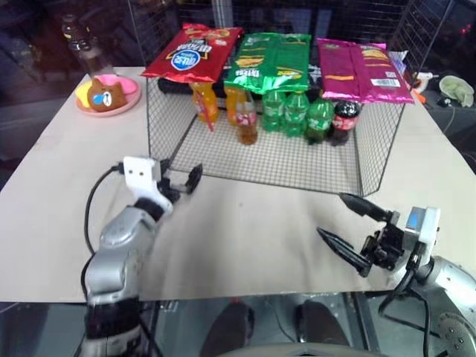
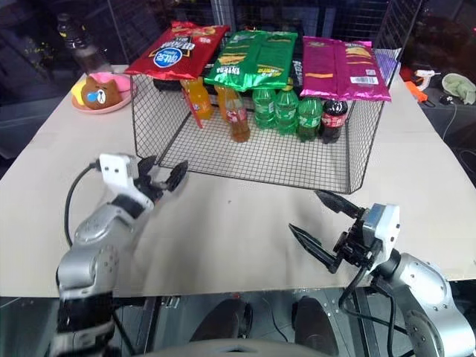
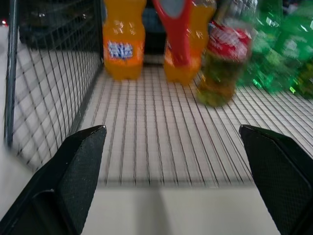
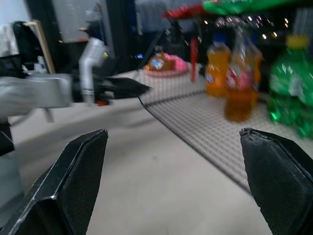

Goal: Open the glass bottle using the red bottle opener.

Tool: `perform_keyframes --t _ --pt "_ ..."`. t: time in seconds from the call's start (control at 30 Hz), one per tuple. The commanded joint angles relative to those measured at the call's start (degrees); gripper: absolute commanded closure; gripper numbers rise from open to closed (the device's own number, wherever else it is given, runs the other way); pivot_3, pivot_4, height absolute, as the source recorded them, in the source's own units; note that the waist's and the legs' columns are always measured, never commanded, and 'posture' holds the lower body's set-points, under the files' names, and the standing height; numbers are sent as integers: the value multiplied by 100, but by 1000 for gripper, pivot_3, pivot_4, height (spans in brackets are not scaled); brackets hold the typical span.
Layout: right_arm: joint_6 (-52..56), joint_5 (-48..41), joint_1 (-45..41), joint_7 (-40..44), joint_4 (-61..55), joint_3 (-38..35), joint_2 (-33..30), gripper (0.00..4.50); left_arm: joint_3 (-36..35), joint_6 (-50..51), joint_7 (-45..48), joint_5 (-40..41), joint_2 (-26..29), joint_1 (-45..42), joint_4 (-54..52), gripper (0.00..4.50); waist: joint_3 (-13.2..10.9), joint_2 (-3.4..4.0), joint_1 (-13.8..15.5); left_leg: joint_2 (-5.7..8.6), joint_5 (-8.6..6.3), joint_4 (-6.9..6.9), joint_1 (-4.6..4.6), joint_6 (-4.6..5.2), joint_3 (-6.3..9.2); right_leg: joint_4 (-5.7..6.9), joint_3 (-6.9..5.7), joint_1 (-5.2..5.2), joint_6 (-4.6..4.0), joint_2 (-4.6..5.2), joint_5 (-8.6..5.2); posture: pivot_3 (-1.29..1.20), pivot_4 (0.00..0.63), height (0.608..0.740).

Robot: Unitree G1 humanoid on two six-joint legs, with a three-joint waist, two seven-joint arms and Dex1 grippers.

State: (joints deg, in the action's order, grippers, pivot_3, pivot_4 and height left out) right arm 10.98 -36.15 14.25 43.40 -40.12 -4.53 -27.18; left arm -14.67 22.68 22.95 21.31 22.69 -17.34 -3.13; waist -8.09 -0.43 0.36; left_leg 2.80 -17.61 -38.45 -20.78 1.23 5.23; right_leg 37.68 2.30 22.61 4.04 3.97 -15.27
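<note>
Beige table covering spreads under everything, and on it stands a wire-mesh rack whose top carries three snack bags: red, green and magenta. Under that roof stands a row of drinks: orange soda bottles, green plastic bottles, a dark cola bottle, and between the orange and green ones the glass bottle with amber liquid and a red-and-white label. The red bottle opener hangs or leans among the orange bottles at the rack's left end, just beside the glass bottle; whether it touches them I cannot tell. A pink plate with a bear-shaped item sits well apart at the table's far left corner. The left gripper hovers at the rack's open front near the left corner, jaws spread wide and empty; the right gripper hangs over bare table in front of the rack, likewise wide open and holding nothing. The likely trouble: reaching in low under the roof, a finger could snag the mesh or knock over the crowded plastic bottles, and the slim opener may slip or topple when pinched.
</note>
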Motion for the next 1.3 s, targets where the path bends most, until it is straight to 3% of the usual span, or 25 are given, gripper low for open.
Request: perform_keyframes --t 0.03,0.4,0.7,0.83,1.07,1.3 --pt "-6 35 -244 -210 -322 141 47 130 227 -618 366 -298 183 -864 1076 0 -2 -4 1 0 1 -1 -2 -1 0 2 0 2 0 0 0 0 150 740" --pt "-257 447 -415 -493 -28 260 295 130 835 -2429 756 -1117 -90 -3169 4360 0 -20 -32 19 8 1 -4 -21 0 -1 -4 0 17 1 4 0 0 150 740" --pt "-428 701 -246 -571 -18 308 352 130 585 -2957 -105 -1224 -422 -3529 5156 0 -26 -41 -70 8 1 -7 -25 0 -1 3 1 21 1 3 0 0 150 740" --pt "-495 761 -163 -573 36 305 372 0 660 -3050 -684 -1505 -427 -3346 4958 1133 -30 -48 -104 6 1 -10 -24 0 -2 10 4 24 2 3 0 0 150 740" --pt "-703 880 -131 -464 323 417 421 0 744 -2952 -1055 -1734 -475 -3141 4559 4461 -33 -54 -97 6 1 -14 -25 0 -2 15 4 25 2 4 0 0 150 740" --pt "-820 839 -89 -382 427 396 408 0 870 -2769 -1895 -2249 -543 -2516 3288 4461 -33 -54 -87 6 1 -17 -33 0 -2 18 6 36 1 6 0 0 150 740"
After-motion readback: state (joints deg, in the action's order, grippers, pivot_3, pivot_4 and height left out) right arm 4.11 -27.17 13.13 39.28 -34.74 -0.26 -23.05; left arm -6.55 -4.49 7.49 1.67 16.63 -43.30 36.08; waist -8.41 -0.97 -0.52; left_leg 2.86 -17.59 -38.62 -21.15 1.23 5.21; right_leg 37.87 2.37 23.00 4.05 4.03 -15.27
